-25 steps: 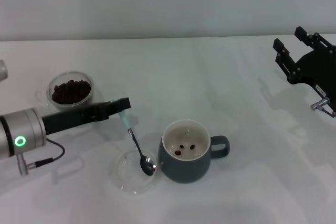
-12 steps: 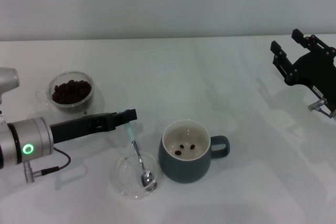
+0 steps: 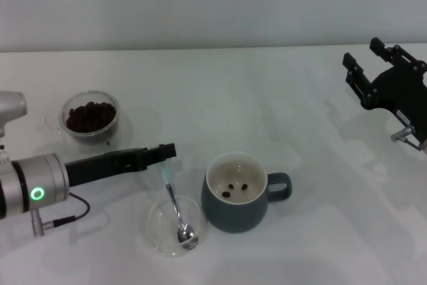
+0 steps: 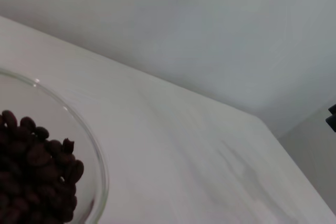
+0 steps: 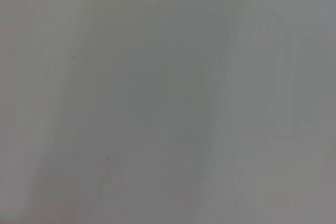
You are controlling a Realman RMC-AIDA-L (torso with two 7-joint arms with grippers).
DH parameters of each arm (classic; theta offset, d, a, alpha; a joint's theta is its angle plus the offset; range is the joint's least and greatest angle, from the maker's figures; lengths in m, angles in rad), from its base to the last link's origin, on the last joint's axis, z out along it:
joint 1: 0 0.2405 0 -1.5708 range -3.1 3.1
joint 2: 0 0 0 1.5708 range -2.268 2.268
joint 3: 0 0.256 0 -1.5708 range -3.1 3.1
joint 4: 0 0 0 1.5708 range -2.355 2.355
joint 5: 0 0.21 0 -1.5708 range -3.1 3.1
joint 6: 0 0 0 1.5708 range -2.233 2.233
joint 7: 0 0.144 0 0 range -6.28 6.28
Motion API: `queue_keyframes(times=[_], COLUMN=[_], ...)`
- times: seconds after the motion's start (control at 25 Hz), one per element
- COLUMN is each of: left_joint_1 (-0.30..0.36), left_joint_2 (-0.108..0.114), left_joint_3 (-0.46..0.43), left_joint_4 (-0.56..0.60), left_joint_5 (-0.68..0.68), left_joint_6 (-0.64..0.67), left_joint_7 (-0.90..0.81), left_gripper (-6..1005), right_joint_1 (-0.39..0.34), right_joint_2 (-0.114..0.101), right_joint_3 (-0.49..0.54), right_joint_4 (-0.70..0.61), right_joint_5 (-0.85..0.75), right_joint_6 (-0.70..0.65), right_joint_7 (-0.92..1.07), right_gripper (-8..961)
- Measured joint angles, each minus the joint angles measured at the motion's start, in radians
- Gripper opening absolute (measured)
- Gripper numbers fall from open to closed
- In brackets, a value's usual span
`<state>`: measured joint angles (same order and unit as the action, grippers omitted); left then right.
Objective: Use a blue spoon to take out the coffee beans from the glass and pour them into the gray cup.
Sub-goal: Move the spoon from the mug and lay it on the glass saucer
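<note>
My left gripper (image 3: 163, 153) is opening around the pale handle of the blue spoon (image 3: 175, 208). The spoon hangs tilted, its metal bowl resting in the flat clear saucer (image 3: 157, 236) left of the gray cup (image 3: 235, 193). The gray cup holds three coffee beans on its cream inside. The glass (image 3: 90, 114) stands at the far left, full of coffee beans (image 3: 89, 115); it also shows in the left wrist view (image 4: 97, 182) with the beans (image 4: 31, 182). My right gripper (image 3: 363, 71) is open, raised at the far right, away from everything.
The white table (image 3: 267, 98) runs back to a grey wall. The saucer and the cup stand close together near the front. The right wrist view shows only bare surface.
My left gripper has moved toward me and slightly right with the spoon. The spoon's bowl has moved from the saucer's right side toward its front. The right arm has barely moved.
</note>
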<state>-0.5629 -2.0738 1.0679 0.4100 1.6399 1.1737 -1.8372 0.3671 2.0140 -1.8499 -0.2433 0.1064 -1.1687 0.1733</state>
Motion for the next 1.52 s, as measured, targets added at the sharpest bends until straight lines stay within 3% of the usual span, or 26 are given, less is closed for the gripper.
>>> queue_keyframes(times=[0.4, 1.0, 1.12, 1.52], left_joint_1=[0.007, 0.022, 0.023, 0.027], left_joint_2=[-0.001, 0.002, 0.003, 0.004], left_joint_3=[0.003, -0.005, -0.005, -0.002], left_joint_4=[-0.002, -0.002, -0.001, 0.011], left_joint_5=[-0.004, -0.009, -0.009, -0.009], left_joint_6=[-0.016, -0.034, -0.033, -0.026], left_joint_7=[-0.004, 0.001, 0.001, -0.002], left_gripper=[425, 439, 558, 593], right_joint_1=[0.005, 0.004, 0.004, 0.002], right_joint_2=[0.0, 0.001, 0.002, 0.002], right_joint_3=[0.0, -0.003, -0.003, -0.014], right_joint_4=[0.003, 0.007, 0.007, 0.001], right_joint_5=[-0.004, -0.004, -0.004, 0.003], right_joint_6=[0.003, 0.008, 0.01, 0.015], right_joint_7=[0.0, 0.0, 0.0, 0.0], right_gripper=[530, 532, 532, 532])
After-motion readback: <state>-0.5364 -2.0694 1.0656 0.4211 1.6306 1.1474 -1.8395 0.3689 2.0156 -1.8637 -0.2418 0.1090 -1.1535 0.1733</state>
